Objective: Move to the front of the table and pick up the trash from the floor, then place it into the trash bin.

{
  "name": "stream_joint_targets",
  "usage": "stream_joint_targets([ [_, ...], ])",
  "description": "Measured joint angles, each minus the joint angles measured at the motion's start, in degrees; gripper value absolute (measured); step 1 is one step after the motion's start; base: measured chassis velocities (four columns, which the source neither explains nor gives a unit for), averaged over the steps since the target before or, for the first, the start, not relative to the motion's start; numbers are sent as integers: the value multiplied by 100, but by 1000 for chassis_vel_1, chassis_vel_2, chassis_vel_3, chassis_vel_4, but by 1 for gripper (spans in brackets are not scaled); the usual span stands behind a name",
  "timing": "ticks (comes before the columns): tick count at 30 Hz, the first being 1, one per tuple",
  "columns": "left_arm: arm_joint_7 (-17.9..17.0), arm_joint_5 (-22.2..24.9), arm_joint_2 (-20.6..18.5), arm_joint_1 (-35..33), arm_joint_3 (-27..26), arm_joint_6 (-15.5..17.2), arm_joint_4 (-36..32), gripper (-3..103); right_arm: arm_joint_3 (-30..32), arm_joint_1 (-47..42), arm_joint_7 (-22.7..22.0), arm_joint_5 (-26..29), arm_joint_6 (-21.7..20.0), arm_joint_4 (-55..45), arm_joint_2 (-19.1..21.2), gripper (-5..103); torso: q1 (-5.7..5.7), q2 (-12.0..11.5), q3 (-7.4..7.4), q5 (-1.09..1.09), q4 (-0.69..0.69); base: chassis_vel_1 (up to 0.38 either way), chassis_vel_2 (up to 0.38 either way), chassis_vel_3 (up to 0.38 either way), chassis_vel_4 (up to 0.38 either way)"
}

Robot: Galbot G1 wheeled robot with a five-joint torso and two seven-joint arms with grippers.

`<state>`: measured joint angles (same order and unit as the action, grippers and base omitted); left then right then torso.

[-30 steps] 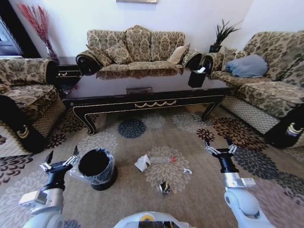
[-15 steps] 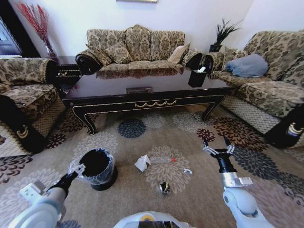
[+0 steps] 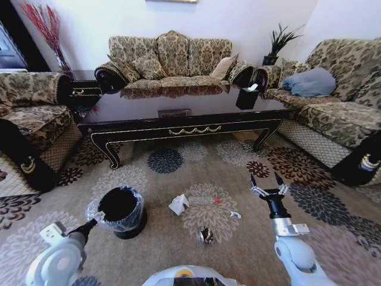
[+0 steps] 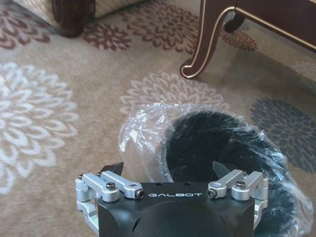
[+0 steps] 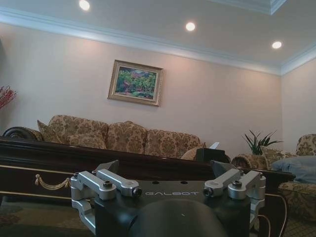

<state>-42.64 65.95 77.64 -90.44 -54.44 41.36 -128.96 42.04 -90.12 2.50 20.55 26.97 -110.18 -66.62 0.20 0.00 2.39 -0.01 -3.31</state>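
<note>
Since a second ago my left arm has swung down from its raised pose; its end effector (image 3: 94, 223) now sits at the near-left rim of the trash bin (image 3: 122, 211), at about 7 o'clock from my centre of view; the right arm has eased slightly inward, its end effector (image 3: 266, 190) upright at about 4 o'clock; the camera has held steady.

From the left wrist, I see that end effector's fingers (image 4: 222, 172) spread wide, pointing at the black bin (image 4: 217, 153) and its crinkled clear liner (image 4: 143, 133); whether they touch the plastic I cannot tell; a curved gold-trimmed leg (image 4: 207, 39) of the table stands beyond the bin on the floral carpet (image 4: 44, 113).

The right end effector (image 5: 168, 170) is also wide and holds nothing; it faces the dark table (image 5: 59, 158), the sofa (image 5: 123, 138) and a framed painting (image 5: 136, 82) on the wall.

The trash lies on the carpet (image 3: 178, 167) in front of the table (image 3: 184, 119), between the two arms: a crumpled white tissue (image 3: 178, 204) just right of the bin; a clear bottle with a red cap (image 3: 203, 201) touching or just beside it; a tiny white scrap (image 3: 235, 214) nearer the right arm; a dark shiny wrapper (image 3: 206, 235) closest to me at 6 o'clock; none of it is lifted.
</note>
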Motion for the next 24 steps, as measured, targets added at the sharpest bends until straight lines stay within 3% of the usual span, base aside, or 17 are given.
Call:
stream_joint_targets([
  [5, 11, 258, -88, 265, 85, -51, 481, 100, 1, -45, -21, 0, 0, 14, -5, 100, 0, 0, 0, 0, 0, 0, 0, 0, 0],
  [18, 117, 205, -75, 566, 250, -118, 1210, 103, 19, -111, -37, -36, 0, 21, -77, 100, 0, 0, 0, 0, 0, 0, 0, 0, 0],
  [22, 149, 181, -80, 597, 263, -131, 1291, 100, 17, -117, -38, -59, 0, 21, -92, 100, 0, 0, 0, 1, 0, 0, 0, 0, 0],
  [23, 168, 153, -80, 602, 269, -143, 1318, 92, 17, -118, -40, -67, 0, 21, -98, 100, 0, 0, 0, 0, 0, 0, 0, 0, 0],
  [24, 193, 118, -78, 604, 274, -154, 1336, 92, 16, -119, -40, -72, 0, 22, -101, 100, 0, 0, 0, 1, 0, 0, 0, 0, 0],
])
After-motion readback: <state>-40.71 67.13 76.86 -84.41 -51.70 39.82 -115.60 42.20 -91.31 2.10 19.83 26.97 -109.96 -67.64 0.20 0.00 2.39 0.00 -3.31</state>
